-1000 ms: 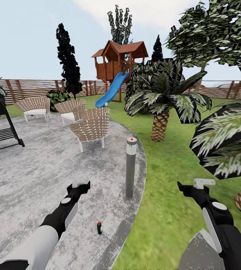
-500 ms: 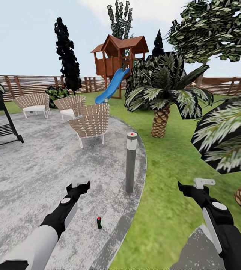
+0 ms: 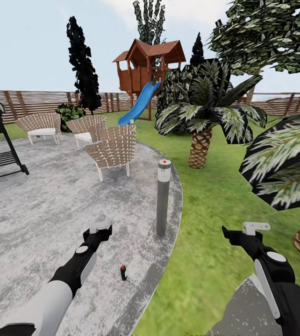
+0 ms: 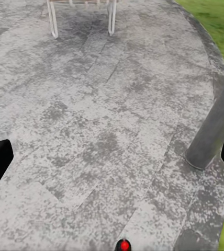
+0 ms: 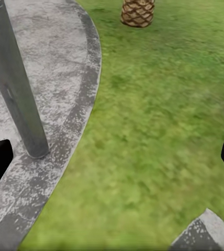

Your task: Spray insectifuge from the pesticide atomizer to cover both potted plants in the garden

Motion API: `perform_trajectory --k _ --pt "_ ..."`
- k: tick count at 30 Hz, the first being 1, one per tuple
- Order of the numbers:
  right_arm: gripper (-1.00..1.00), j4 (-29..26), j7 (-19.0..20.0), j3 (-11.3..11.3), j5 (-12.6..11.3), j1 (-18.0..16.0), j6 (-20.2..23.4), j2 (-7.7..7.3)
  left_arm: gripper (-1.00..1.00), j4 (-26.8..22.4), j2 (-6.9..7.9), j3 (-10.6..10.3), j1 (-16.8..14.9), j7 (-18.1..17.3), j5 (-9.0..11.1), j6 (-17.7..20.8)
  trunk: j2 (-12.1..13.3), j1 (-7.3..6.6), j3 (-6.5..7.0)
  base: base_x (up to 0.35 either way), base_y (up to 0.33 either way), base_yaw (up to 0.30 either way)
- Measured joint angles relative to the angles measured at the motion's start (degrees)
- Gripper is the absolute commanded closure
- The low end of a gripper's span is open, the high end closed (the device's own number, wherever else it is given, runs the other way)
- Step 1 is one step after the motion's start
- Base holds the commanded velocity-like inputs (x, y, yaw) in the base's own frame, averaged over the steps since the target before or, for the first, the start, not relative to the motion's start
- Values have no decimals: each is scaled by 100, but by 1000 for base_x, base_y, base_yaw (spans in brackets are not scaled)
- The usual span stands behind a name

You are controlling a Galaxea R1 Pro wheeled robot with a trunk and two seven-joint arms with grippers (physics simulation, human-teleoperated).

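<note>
Atomizer [image 3: 123,272] standing upright on paving near the bollard [image 3: 162,198], both claws [image 3: 99,228] [image 3: 255,227] released, empty; low reach risking tipping it.

Grey paving [image 3: 38,210]: mottled stone, curved edge against lawn [image 3: 206,233]. On it: pesticide atomizer [image 3: 123,272] upright, grey bollard [image 3: 162,198], three wicker chairs [image 3: 112,151].

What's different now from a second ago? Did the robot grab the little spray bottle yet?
Not yet. The whole head view has slid a little, so the camera moved, not the garden's things. The pesticide atomizer stands on the grey paving near the bollard, untouched as before. The left end effector and right end effector hang open and empty, in the same pose.
</note>
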Motion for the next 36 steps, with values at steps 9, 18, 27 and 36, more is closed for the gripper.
perform_trajectory --k 9,18,27,36 --pt "-100 -11 0 -5 2 -1 37 -2 -100 2 -7 0 0 0 0 0 -361 198 -237 0 0 0" --pt "-100 -12 0 -6 3 -1 39 -2 -100 0 -12 -5 0 0 0 0 -722 395 -479 0 0 0" --pt "-100 -13 3 -9 -7 -4 42 -2 -100 0 -11 -7 0 -1 0 0 -1083 593 -723 0 0 -22" --pt "-100 -13 2 -19 -26 -19 53 1 -100 0 -11 -8 0 -2 0 0 -1444 791 -964 0 0 -110"
